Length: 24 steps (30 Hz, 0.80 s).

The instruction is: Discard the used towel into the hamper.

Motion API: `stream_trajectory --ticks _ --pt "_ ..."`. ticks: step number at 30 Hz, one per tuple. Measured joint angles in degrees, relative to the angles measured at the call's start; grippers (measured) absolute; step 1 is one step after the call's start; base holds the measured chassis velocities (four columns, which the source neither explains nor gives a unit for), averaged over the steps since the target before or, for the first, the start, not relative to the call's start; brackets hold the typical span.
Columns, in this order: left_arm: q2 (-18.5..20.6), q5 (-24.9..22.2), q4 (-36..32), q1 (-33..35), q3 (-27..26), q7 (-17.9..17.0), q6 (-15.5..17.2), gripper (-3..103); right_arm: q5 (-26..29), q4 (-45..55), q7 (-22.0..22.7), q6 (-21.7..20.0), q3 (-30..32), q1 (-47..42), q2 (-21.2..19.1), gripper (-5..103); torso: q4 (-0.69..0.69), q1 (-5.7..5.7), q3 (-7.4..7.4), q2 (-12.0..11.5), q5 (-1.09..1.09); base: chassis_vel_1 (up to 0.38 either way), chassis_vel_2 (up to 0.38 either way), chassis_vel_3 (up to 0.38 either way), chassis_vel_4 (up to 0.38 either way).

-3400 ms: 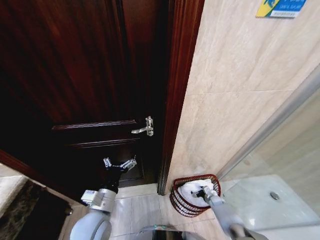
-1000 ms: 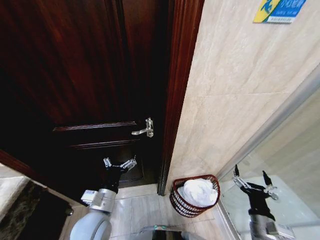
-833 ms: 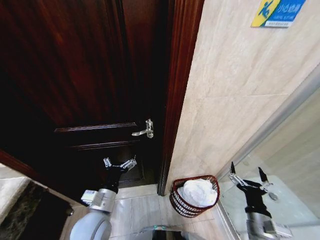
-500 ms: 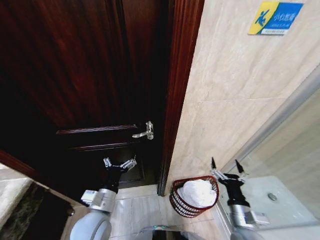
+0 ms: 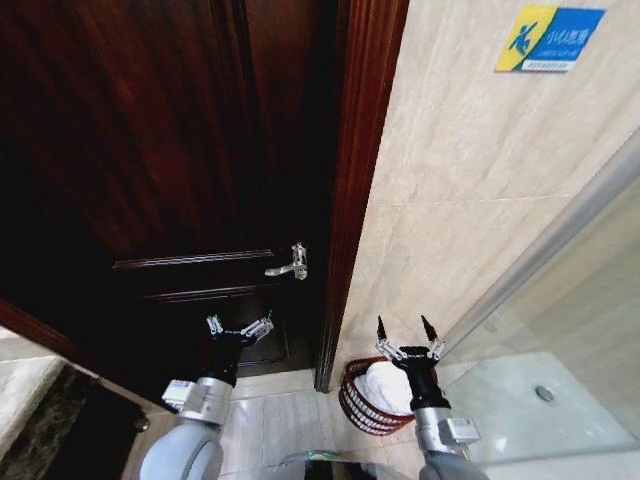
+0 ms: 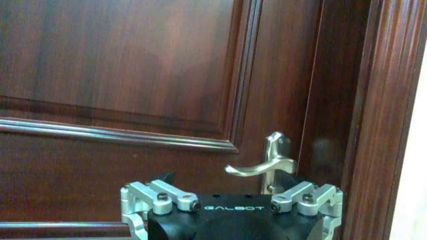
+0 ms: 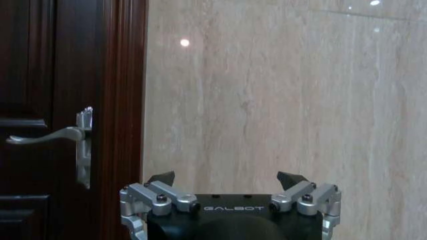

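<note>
A dark wooden door [image 5: 170,170] is standing beside the marble wall [image 5: 470,180]. On the floor at the wall's foot, the hamper [image 5: 362,402] is holding the white towel [image 5: 385,385]. The right tool [image 5: 404,334] is hovering above it, released and empty; the left tool [image 5: 239,325] is parked, spread, facing the door.
</note>
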Motion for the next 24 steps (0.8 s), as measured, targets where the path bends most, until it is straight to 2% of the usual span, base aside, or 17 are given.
stream_trajectory --ticks 10,24 --pt "0.0 0.0 0.0 0.0 0.0 0.0 0.0 100 2.8 1.34 -1.66 -0.73 2.41 -1.48 -1.48 100 0.0 -0.07 -0.08 -0.13 0.0 0.0 0.0 0.0 0.0" --pt "0.0 0.0 0.0 0.0 0.0 0.0 0.0 100 2.98 1.35 -1.72 -0.65 2.53 -1.48 -1.54 100 0.0 -0.11 -0.13 -0.24 0.0 0.0 0.0 0.0 0.0"
